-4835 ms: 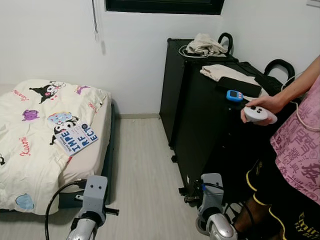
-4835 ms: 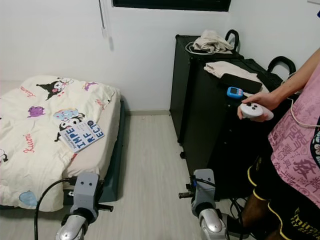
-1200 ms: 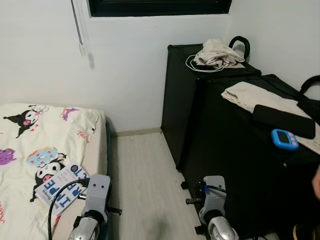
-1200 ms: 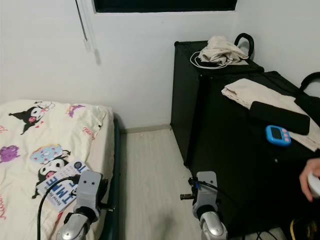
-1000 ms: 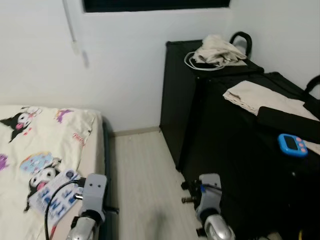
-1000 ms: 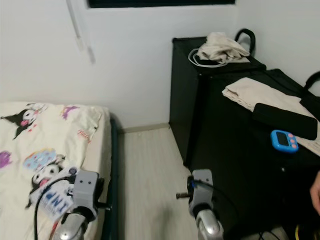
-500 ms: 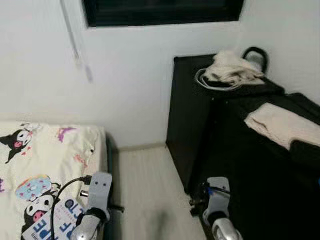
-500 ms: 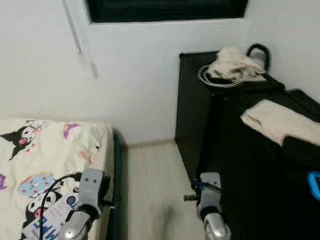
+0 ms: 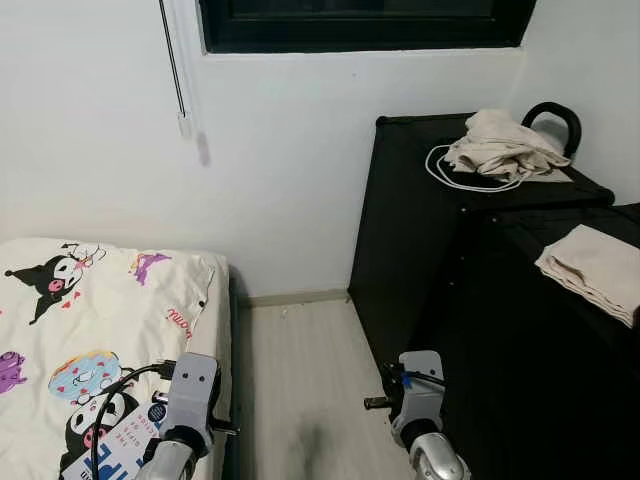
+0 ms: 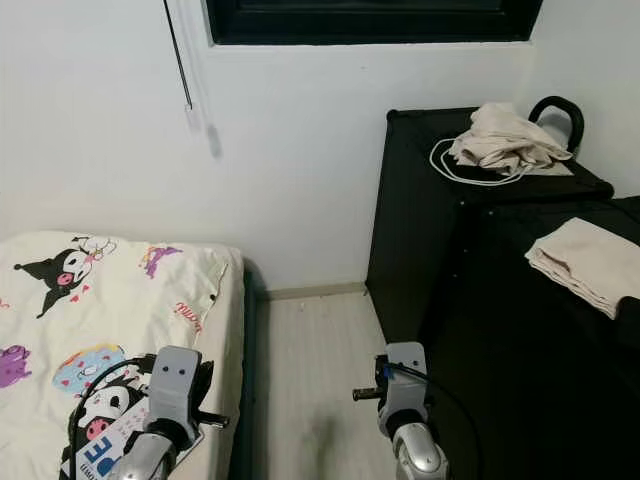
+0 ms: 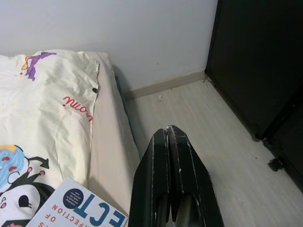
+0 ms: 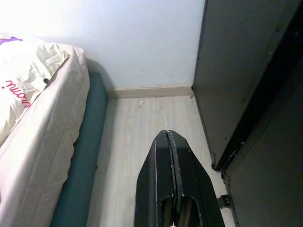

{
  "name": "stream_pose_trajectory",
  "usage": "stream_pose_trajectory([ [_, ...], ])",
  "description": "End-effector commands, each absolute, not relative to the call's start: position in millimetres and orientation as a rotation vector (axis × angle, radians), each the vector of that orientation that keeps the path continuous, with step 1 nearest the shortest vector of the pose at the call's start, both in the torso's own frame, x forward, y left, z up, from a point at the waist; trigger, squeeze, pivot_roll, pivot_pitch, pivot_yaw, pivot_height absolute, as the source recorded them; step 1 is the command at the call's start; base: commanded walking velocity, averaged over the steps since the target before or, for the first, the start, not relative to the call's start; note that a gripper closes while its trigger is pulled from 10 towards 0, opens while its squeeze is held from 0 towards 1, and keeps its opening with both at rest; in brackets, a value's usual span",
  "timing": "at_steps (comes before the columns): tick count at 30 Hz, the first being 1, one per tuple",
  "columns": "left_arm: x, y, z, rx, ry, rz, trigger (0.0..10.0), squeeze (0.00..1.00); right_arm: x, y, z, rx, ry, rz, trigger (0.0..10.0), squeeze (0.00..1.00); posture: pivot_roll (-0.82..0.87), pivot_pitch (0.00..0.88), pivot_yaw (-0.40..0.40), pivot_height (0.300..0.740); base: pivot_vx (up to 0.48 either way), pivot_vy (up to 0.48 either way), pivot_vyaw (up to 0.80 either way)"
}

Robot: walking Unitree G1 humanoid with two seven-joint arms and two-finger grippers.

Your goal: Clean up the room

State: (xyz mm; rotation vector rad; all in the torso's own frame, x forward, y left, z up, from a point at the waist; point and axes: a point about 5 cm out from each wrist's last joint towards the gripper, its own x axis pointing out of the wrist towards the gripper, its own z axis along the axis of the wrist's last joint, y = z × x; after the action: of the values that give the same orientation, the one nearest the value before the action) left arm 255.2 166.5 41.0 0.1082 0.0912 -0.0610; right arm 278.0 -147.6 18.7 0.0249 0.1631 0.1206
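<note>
A bed (image 9: pixel 90 320) with a cream cartoon-print cover lies at the left. A white book with blue letters (image 9: pixel 115 450) rests on it near my left wrist. Black cases (image 9: pixel 440 240) stand at the right. A crumpled beige cloth (image 9: pixel 505 140) with a white cable (image 9: pixel 445 172) sits on the far case. A folded beige cloth (image 9: pixel 595 265) lies on the nearer one. My left gripper (image 11: pixel 167 135) is shut, hanging over the bed's edge. Over the floor strip between bed and cases, my right gripper (image 12: pixel 167 137) is shut and holds nothing.
A strip of pale wood floor (image 9: pixel 300 380) runs between the bed and the cases up to the white wall (image 9: pixel 280 150). A dark window (image 9: pixel 360 20) sits high on the wall, with a blind wand (image 9: pixel 178 70) hanging at its left.
The camera has turned and moved closer to the wall. The blue timer, the black pouch and the person's hand have left the picture. Both arms still hang low.
</note>
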Motion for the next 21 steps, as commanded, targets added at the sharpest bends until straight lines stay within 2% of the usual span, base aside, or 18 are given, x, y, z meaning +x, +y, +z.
stream_pose_trajectory([
  [1,251.6,165.1,39.4,0.11,0.097,-0.063,10.0,0.0,272.8,-149.6,11.6,0.031,0.202,0.116,10.0,0.0,-0.01,0.107,-0.049,0.74,0.0,0.0,0.0],
  [3,251.4,164.6,39.1,0.111,0.099,-0.063,10.0,0.0,272.8,-149.9,11.5,0.031,0.203,0.116,10.0,0.0,-0.01,0.108,-0.048,0.74,0.0,-0.176,0.0],
  [16,252.0,162.9,38.1,0.115,0.11,-0.069,10.0,0.0,272.4,-150.4,10.9,0.033,0.206,0.111,10.0,0.0,-0.01,0.113,-0.043,0.74,0.0,-0.432,0.0],
  [19,252.3,164.1,34.9,0.123,0.156,-0.078,10.0,0.0,272.3,-150.0,10.8,0.036,0.208,0.112,10.0,0.0,-0.01,0.114,-0.044,0.74,0.0,0.0,0.0],
  [21,252.8,166.0,33.2,0.11,0.174,-0.062,10.0,0.0,272.3,-149.9,10.9,0.037,0.207,0.112,10.0,0.0,-0.01,0.114,-0.044,0.74,0.0,0.48,0.0],
])
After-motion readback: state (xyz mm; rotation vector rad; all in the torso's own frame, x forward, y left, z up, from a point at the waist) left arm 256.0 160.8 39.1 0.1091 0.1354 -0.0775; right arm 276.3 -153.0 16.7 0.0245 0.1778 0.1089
